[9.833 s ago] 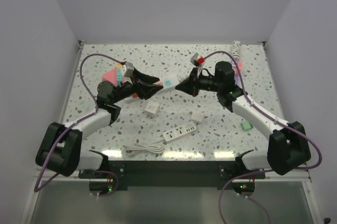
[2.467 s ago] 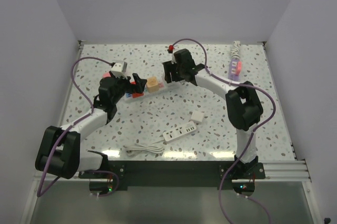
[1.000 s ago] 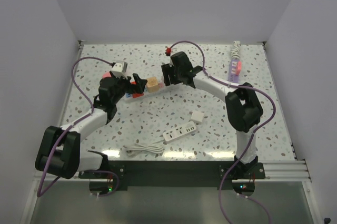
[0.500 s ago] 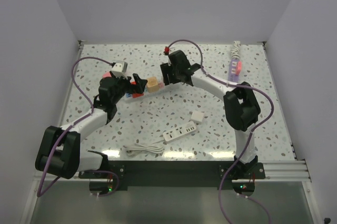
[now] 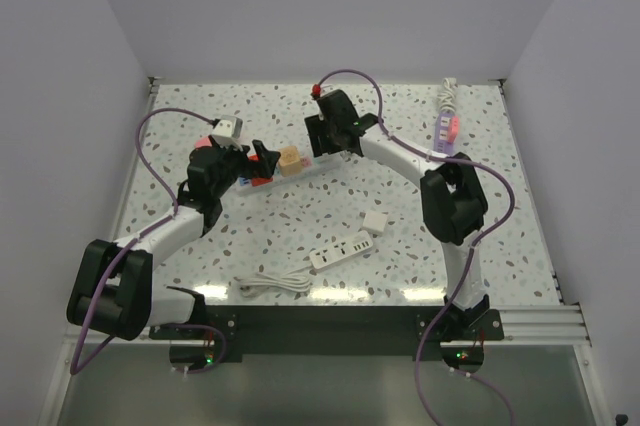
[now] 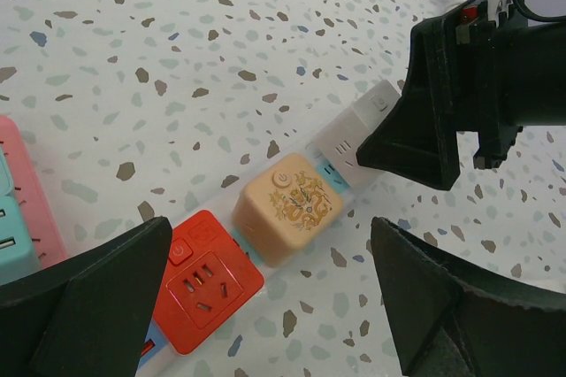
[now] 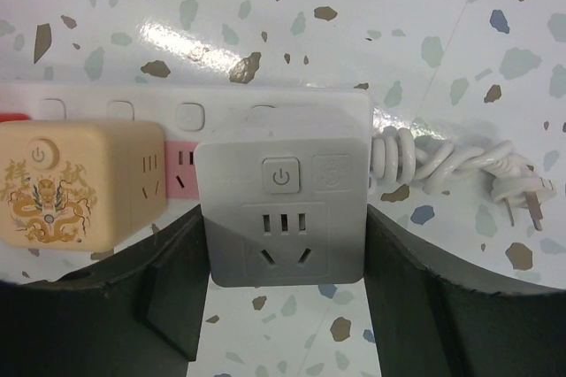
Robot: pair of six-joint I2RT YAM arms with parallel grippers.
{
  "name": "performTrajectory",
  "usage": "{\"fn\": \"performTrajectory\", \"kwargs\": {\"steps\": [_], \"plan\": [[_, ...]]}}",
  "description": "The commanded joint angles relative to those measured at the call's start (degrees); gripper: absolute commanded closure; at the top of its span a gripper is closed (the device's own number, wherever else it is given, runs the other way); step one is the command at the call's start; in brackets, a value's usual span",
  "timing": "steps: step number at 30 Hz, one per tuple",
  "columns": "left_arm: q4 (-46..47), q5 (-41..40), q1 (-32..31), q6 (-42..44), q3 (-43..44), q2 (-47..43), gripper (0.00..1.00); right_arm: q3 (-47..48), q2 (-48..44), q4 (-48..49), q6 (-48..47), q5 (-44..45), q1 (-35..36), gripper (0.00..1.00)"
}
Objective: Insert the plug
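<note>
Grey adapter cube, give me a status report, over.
Right gripper shut on grey adapter cube, sitting on power strip beside tan cube. Left gripper open over strip. No obstruction seen.

The right gripper (image 7: 283, 249) squeezes a white cube plug (image 7: 281, 204) from both sides. The cube sits on a white power strip (image 7: 230, 103), touching a tan dragon cube (image 7: 80, 187). A curled white cord (image 7: 424, 165) lies beside.

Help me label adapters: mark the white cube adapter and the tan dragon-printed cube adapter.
white cube adapter (image 7: 280, 211), right wrist view, middle of its socket face.
tan dragon-printed cube adapter (image 6: 287, 206), left wrist view, printed top face.
</note>
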Motion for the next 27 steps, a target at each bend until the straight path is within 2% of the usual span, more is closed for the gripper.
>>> {"fn": "performTrajectory", "kwargs": {"steps": [1, 11, 13, 18, 20, 27], "plan": [[0.8, 0.6, 0.2, 1.3, 1.9, -0.8, 0.00, 1.3, 0.4, -2.1, 0.3, 1.3, -0.4, 1.00], [0.6, 1.2, 0.2, 1.4, 2.0, -1.1, 0.00, -2.8, -5.4, 0.7, 0.8, -3.8, -0.3, 1.00], [0.4, 1.6, 0.2, 1.4, 2.1, -1.1, 0.00, -3.2, -5.9, 0.6, 0.7, -7.5, -0.4, 1.00], [-0.3, 1.8, 0.2, 1.8, 2.6, -1.0, 0.00, -1.6, -6.8, -2.9, -1.2, -8.4, -0.7, 1.00], [-0.9, 1.7, 0.2, 2.0, 2.9, -0.6, 0.00, -0.6, -6.7, -3.6, -1.2, -13.2, -2.0, 1.00], [-1.4, 1.6, 0.2, 2.5, 3.3, -0.3, 0.00, 2.0, -5.7, -6.2, -1.1, -13.0, -2.6, 1.00]]}}
